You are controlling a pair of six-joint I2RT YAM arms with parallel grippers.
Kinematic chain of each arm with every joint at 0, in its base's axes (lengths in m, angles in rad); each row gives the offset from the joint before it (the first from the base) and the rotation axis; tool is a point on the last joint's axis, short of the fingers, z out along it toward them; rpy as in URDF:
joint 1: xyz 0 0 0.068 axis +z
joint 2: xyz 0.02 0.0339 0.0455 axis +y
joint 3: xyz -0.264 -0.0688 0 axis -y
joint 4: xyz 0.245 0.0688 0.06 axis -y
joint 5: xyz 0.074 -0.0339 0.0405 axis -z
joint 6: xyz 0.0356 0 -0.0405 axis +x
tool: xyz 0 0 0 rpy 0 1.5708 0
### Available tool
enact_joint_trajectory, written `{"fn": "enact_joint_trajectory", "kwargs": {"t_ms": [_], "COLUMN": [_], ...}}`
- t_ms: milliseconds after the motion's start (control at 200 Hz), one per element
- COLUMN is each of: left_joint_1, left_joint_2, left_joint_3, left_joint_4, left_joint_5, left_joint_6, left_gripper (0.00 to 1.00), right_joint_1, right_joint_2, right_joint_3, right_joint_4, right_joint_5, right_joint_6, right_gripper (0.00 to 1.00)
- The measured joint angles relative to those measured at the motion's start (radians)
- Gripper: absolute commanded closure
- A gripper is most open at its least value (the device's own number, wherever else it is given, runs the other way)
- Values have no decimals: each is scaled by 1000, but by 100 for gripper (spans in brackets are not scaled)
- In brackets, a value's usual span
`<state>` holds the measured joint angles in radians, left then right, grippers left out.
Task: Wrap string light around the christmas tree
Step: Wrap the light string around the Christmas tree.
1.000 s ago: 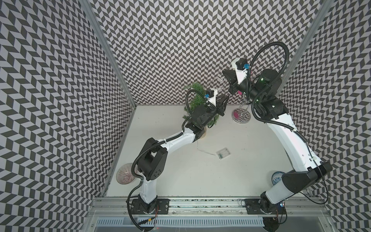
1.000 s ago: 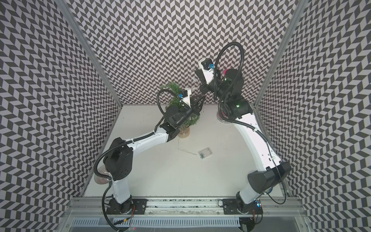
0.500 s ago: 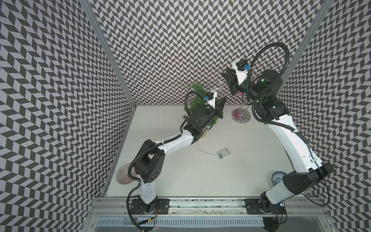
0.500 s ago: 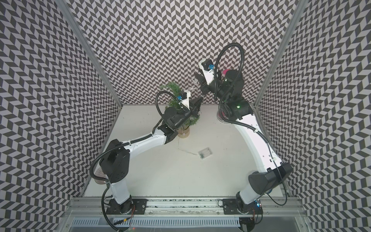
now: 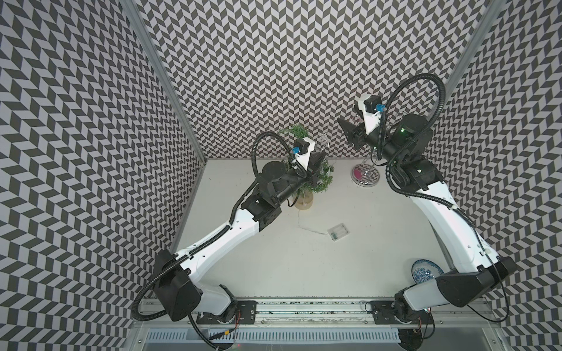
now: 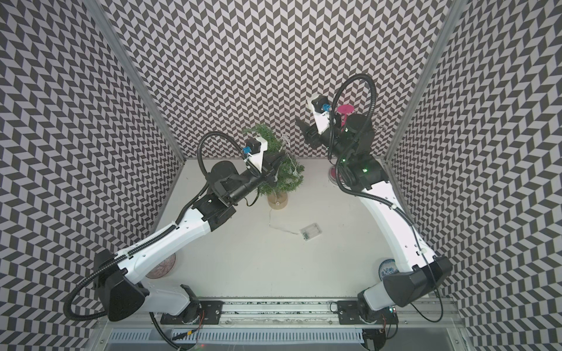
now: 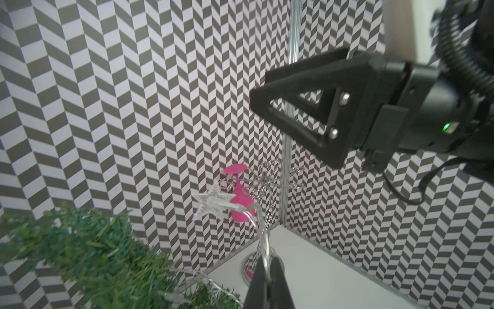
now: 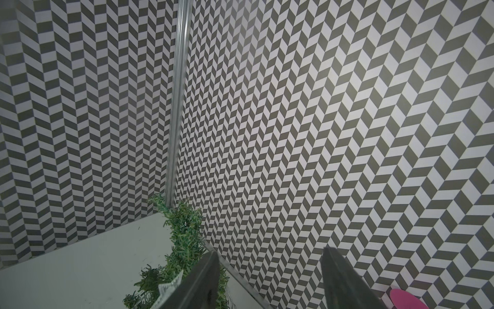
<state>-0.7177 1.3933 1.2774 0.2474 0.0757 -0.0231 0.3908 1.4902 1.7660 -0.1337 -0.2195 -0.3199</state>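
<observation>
One handover looked due: left gripper [image 7: 269, 262] pinched the string light [image 7: 212, 204] beside the christmas tree [image 7: 88, 251], right gripper [image 8: 269, 252] gaped empty.

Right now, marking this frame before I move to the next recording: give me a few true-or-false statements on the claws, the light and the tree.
1. The left claw is shut on the string light. True.
2. The right claw also grips the wire. False: its jaws stand open with nothing between them.
3. The battery box lies on the table, apart from the tree's tan base. True.
4. The christmas tree lies toppled on its side. False: it stands upright on its base in both top views.
</observation>
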Motion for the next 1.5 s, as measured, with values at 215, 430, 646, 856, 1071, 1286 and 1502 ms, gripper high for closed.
{"fn": "enact_joint_trajectory", "kwargs": {"t_ms": [215,430,646,856,1071,1286,1502], "left_joint_1": [100,130,269,385,428,475,507], "left_joint_2": [-53,-74,-97,19,195,290,211], "left_joint_3": [-6,124,210,377,469,499,377], "left_joint_4": [-153,-283,-333,-397,-433,-445,-342], "left_joint_5": [9,12,47,159,263,307,304], "left_joint_6": [58,143,193,240,295,318,313], "left_gripper": [100,100,100,100,100,100,100], "right_joint_1": [0,0,0,0,0,0,0], "right_joint_2": [-21,-33,-36,-37,-29,-2,27], "right_joint_3": [-39,-67,-67,-67,-55,-50,-50], "right_joint_4": [-1,-1,0,1,6,8,7], "right_joint_5": [26,42,48,36,14,3,1], "right_joint_6": [-1,-2,-2,-1,-2,-7,-12], "right_gripper": [35,34,34,34,33,33,33]}}
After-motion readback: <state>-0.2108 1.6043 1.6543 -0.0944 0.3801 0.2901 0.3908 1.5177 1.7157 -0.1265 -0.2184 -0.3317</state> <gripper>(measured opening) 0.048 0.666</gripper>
